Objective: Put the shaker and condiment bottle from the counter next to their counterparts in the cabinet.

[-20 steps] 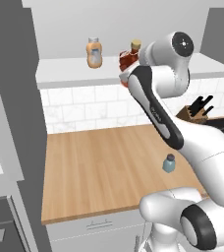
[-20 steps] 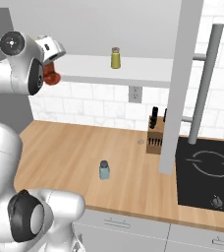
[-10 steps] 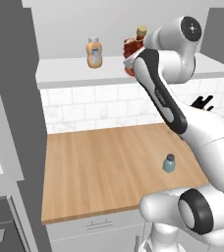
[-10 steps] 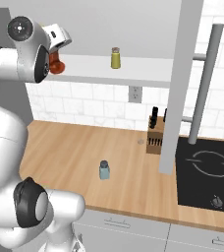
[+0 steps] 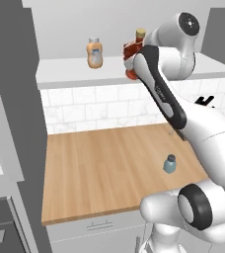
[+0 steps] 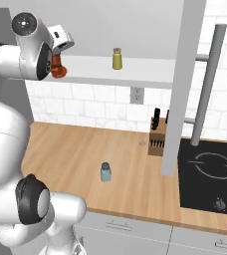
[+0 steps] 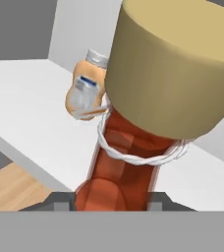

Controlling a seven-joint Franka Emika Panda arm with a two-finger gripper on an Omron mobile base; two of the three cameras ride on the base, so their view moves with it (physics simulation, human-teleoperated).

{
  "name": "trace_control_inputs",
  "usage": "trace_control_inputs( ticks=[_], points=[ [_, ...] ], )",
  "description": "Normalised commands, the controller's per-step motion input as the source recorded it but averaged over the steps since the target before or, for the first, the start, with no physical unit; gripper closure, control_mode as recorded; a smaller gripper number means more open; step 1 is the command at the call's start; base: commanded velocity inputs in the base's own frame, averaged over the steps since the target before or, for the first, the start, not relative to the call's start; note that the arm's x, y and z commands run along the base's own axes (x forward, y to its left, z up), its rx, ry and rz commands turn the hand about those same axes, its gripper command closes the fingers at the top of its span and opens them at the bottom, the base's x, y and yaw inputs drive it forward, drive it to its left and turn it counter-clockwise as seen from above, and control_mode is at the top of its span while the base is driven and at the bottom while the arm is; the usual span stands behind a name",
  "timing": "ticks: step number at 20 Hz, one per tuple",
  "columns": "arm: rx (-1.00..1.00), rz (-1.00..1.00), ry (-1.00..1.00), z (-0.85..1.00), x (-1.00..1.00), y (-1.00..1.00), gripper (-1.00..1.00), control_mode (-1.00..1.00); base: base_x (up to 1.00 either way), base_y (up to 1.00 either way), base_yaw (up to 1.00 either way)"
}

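We hold the condiment bottle tight in our gripper, up at the cabinet. Next we set it beside the orange bottle, at ten o'clock.

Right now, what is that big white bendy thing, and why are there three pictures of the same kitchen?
The white bendy thing is a robot arm. At its end are two small fingers that work like a pinching hand. Two pictures come from cameras riding behind the arm, one on its left and one on its right, so you see the same kitchen from two sides. The third comes from a camera on the hand itself, looking along the fingers.

The fingers are shut on a dark red bottle with a gold cap, holding it up by the white shelf. On the shelf stand an orange bottle and a small yellow-olive shaker. Down on the wooden counter stand a little blue-grey shaker and a knife block.
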Motion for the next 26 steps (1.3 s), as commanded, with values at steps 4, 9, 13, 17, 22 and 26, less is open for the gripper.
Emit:
trace_control_inputs(
  ticks=[4, 9, 13, 17, 22, 26],
  points=[
    [0.03, 0.00, 0.06, -0.36, 0.37, 0.00, 1.00, -1.00, 0.00, 0.00, 0.00],
    [0.03, 0.00, 0.02, -0.03, 0.48, 0.00, 1.00, -1.00, 0.00, 0.00, 0.00],
    [0.00, 0.00, 0.01, 0.00, 0.47, 0.00, 1.00, -1.00, 0.00, 0.00, 0.00],
    [0.00, 0.00, 0.00, 0.00, 0.19, 0.09, 1.00, -1.00, 0.00, 0.00, 0.00],
    [0.04, 0.01, 0.02, -0.02, 0.06, 0.17, 1.00, -1.00, 0.00, 0.00, 0.00],
    [0.11, 0.02, 0.03, -0.02, 0.11, 0.06, 1.00, -1.00, 0.00, 0.00, 0.00]
  ],
)
